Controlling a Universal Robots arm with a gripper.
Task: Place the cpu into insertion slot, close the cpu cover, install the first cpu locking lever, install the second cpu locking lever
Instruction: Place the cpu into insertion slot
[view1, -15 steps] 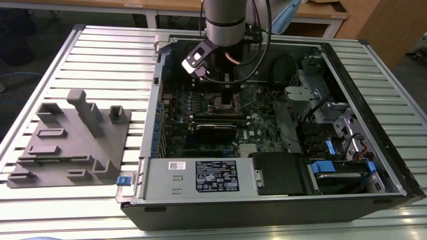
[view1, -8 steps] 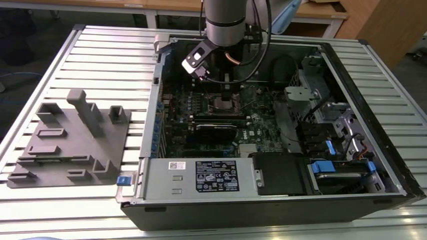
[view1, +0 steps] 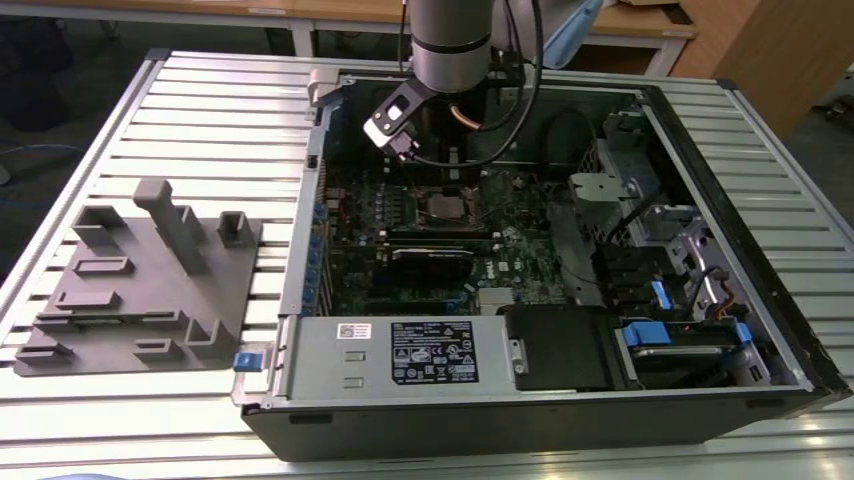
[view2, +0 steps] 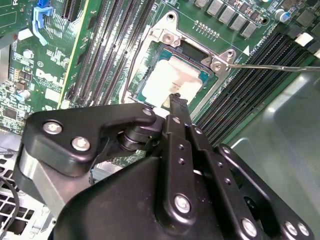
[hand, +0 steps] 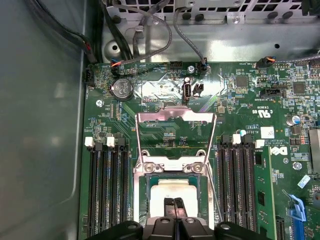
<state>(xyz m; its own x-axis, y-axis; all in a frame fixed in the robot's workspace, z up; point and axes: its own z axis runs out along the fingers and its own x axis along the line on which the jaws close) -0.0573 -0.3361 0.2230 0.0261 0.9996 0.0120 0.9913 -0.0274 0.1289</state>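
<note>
The cpu (view2: 172, 81) (hand: 172, 191) lies flat in the insertion slot (view2: 150, 70) (hand: 142, 192) (view1: 447, 207) on the green board, its pale silver face up. My gripper (view2: 176, 101) (hand: 175, 204) is right over the cpu's edge, with both black fingers pressed together and nothing between them. Whether the tips touch the chip I cannot tell. The cpu cover (hand: 175, 117) stands swung up on its hinge, and the board shows through its window. A thin locking lever rod (view2: 270, 66) juts out from the socket corner, unlatched.
The arm (view1: 450, 45) reaches down into an open computer case (view1: 534, 400). Memory slots (hand: 107, 190) (hand: 242, 180) flank the socket on both sides. Cables (hand: 145, 30) and the case's grey wall (hand: 45, 125) lie close by. A grey fixture block (view1: 147, 280) sits at the exterior view's left.
</note>
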